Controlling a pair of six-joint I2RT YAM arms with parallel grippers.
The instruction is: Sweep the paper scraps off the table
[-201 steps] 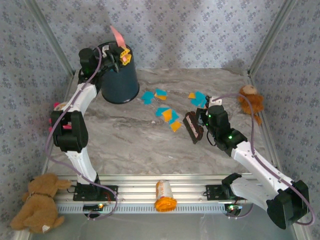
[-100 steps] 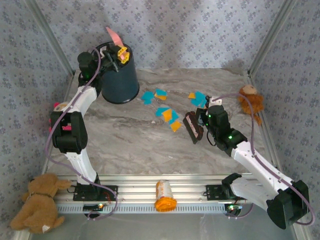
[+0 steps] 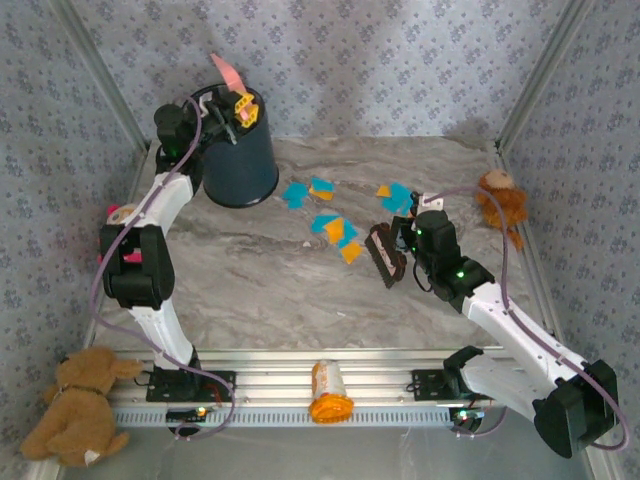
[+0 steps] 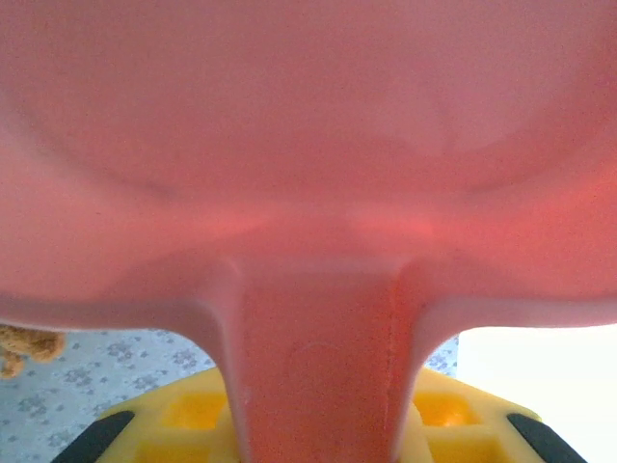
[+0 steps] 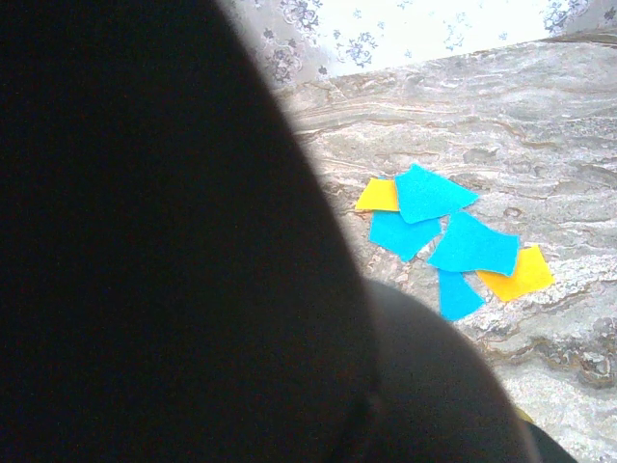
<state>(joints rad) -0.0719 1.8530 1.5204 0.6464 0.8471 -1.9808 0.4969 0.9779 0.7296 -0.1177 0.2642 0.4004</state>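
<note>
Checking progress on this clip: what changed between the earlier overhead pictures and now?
The left gripper, shut on the pink dustpan above the dark bin, swung the pan's raised end slightly to the left. Nothing was taken hold of or let go. The right gripper with its brush and the paper scraps on the table stayed as they were.

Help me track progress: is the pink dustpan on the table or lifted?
Lifted: the left gripper holds the pink dustpan by its handle above the dark bin.

Bare table point(image 3: 260, 290) lies open; bin point(image 3: 240, 165) blocks the far-left corner.
</note>
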